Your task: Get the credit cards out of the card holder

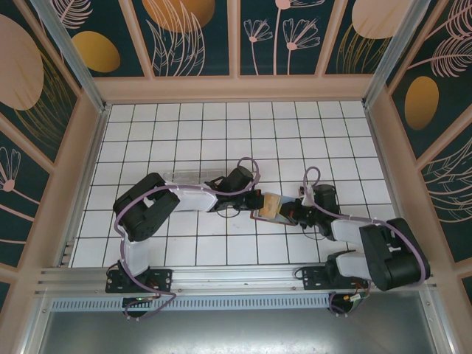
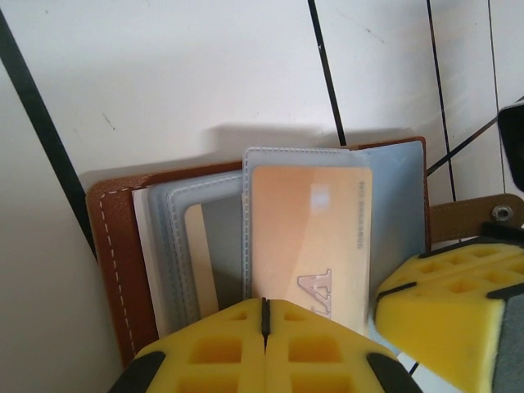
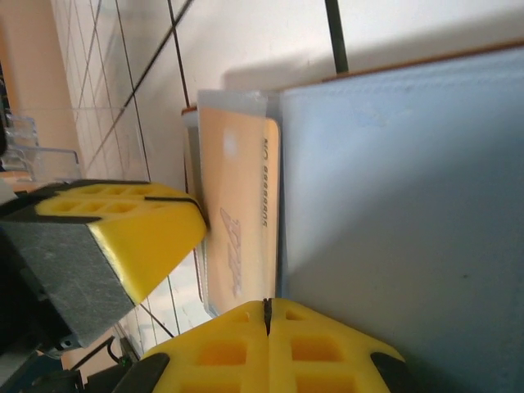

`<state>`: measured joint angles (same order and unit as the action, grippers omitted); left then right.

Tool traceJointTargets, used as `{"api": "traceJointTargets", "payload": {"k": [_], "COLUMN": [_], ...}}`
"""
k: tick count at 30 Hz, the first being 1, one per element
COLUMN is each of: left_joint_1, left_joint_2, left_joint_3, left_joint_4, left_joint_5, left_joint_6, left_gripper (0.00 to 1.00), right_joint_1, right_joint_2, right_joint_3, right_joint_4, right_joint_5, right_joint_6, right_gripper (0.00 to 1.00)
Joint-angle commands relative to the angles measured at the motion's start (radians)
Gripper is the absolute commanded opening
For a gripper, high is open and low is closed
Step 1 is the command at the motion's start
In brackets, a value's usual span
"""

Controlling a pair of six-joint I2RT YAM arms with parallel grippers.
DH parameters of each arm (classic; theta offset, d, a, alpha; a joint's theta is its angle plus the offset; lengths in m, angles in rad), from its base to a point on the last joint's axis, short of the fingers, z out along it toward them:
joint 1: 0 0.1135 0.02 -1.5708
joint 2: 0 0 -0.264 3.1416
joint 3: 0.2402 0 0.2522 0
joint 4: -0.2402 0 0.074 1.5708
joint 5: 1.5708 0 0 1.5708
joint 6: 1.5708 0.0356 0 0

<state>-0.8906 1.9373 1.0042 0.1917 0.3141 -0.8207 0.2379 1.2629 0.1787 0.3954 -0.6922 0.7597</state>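
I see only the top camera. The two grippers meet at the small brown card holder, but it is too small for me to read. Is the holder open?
Observer: Yes. In the left wrist view the card holder is open like a book, and its blue-grey inside faces the camera.
Operator: Can you see any card in it?
Observer: An orange card sits inside a clear sleeve in the middle of the holder. It is not yet out.
Operator: Does the left gripper hold this card?
Observer: The left gripper has its jaws shut with no gap, right at the card's lower edge. I cannot tell whether they pinch the card.
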Motion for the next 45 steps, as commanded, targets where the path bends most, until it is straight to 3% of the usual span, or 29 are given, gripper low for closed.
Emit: {"api": "traceJointTargets", "payload": {"k": [1, 8, 13, 20, 31, 39, 43, 45], "left_joint_1": [0.007, 0.012, 0.012, 0.013, 0.013, 0.012, 0.012, 0.012], "left_joint_2": [0.066, 0.063, 0.065, 0.056, 0.05, 0.054, 0.053, 0.051], "left_joint_3": [-0.071, -0.087, -0.097, -0.114, -0.118, -0.119, -0.121, -0.121], "left_joint_4": [-0.174, -0.163, -0.147, -0.125, -0.114, -0.109, -0.109, -0.107], "left_joint_5": [-0.039, -0.03, -0.023, -0.01, -0.003, 0.005, 0.005, 0.006], "left_joint_6": [-0.006, -0.014, -0.033, -0.051, -0.054, -0.052, -0.053, -0.054], "left_gripper": [0.0, 0.0, 0.0, 0.0, 0.0, 0.0, 0.0, 0.0], "right_joint_1": [-0.04, -0.064, 0.009, 0.073, 0.084, 0.083, 0.083, 0.082], "right_joint_2": [-0.046, -0.099, -0.137, -0.076, -0.037, 0.044, 0.053, 0.046], "right_joint_3": [-0.013, -0.009, 0.029, 0.061, 0.073, 0.06, 0.056, 0.053], "right_joint_4": [-0.046, -0.083, -0.121, -0.099, -0.117, 0.014, 0.033, 0.029], "right_joint_5": [0.009, -0.026, 0.05, 0.124, 0.192, 0.125, 0.112, 0.111], "right_joint_6": [-0.037, -0.06, -0.056, -0.041, -0.04, -0.002, 0.006, 0.006], "right_gripper": [0.0, 0.0, 0.19, 0.21, 0.24, 0.2, 0.13, 0.0]}}
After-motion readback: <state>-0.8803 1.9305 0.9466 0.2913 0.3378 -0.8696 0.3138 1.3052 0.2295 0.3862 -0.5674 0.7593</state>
